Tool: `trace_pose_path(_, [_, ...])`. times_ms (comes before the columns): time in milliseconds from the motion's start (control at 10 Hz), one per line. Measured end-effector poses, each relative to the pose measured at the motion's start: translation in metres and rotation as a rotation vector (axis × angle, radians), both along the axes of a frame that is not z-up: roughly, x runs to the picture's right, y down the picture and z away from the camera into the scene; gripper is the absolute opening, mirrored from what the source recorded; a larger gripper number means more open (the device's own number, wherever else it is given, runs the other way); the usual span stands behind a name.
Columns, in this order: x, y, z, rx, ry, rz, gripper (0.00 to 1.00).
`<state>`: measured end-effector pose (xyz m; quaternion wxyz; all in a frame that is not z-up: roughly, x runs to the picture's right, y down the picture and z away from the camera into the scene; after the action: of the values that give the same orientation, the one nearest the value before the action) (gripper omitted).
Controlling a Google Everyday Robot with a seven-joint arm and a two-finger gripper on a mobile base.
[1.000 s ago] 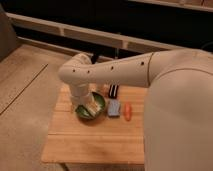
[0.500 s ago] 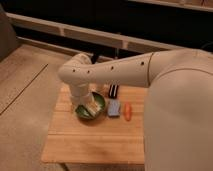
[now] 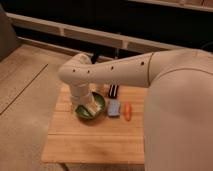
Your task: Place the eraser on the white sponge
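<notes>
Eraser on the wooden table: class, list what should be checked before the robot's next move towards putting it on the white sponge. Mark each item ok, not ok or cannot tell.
1. The eraser is in view and lies free on the wooden table: ok.
2. The white sponge has a bare top and lies just in front of the eraser: ok.
3. The gripper is above the eraser: not ok. It hangs at the green bowl, left of the eraser in the picture.
4. The gripper is empty: cannot tell. The arm hides much of it.
5. The orange carrot-like piece is off the white sponge: ok. It lies beside it.
</notes>
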<state>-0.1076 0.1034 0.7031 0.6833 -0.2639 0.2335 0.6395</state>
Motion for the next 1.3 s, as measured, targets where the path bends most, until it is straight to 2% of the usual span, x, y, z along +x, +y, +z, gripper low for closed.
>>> trace_pose_path(500, [0.0, -0.001, 0.0, 0.004, 0.0, -0.001, 0.65])
trace_pose_path(600, [0.001, -0.003, 0.0, 0.012, 0.0, -0.004, 0.65])
trace_pose_path(700, [0.002, -0.014, 0.001, 0.049, -0.006, -0.001, 0.65])
trace_pose_path(900, [0.026, -0.076, -0.002, 0.24, -0.033, -0.004, 0.65])
trace_pose_path(1000, [0.041, -0.101, -0.01, 0.318, -0.037, 0.01, 0.65])
trace_pose_path(1100, [0.065, -0.134, -0.026, 0.423, -0.033, 0.04, 0.65])
trace_pose_path(1200, [0.081, -0.15, -0.034, 0.475, -0.021, 0.056, 0.65])
trace_pose_path(1300, [0.083, -0.153, -0.037, 0.485, -0.022, 0.064, 0.65])
